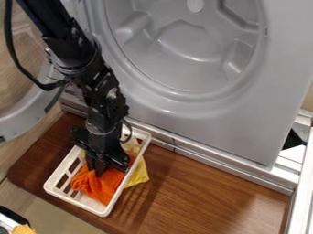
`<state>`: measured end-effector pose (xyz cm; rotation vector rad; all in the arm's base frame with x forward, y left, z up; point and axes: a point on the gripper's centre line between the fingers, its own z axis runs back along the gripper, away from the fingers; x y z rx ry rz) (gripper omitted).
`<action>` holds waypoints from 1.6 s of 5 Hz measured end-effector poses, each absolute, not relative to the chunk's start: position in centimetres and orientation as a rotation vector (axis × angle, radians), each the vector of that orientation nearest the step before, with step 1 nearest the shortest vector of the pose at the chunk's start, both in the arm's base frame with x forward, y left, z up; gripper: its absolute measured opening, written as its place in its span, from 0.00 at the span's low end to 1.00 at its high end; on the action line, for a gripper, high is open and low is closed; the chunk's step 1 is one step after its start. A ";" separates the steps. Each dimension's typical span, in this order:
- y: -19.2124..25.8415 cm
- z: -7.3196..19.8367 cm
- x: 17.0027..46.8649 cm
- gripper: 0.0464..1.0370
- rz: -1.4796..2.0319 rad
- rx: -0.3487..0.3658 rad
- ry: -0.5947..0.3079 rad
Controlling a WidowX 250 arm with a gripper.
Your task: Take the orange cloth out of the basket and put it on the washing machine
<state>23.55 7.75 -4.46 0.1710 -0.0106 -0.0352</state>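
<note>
My gripper [101, 165] hangs down inside the white basket [54, 177], at the lower left of the camera view. Its lower end meets the upper part of the orange cloth [105, 185], and I cannot make out whether the cloth is held. The orange cloth lies bunched in the basket's near half, partly hidden by the gripper. To the right, the washing machine [202, 112] stands with its round grey drum opening facing up toward the camera.
A yellow cloth [140, 173] hangs out past the basket's right side. The basket stands on a brown wooden board [202, 189]. A metal rail [211, 159] runs between board and machine. The machine's open round door [21, 119] is at the left edge.
</note>
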 end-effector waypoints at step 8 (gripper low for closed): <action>4.9 10.5 36.2 0.02 -0.152 0.109 -0.475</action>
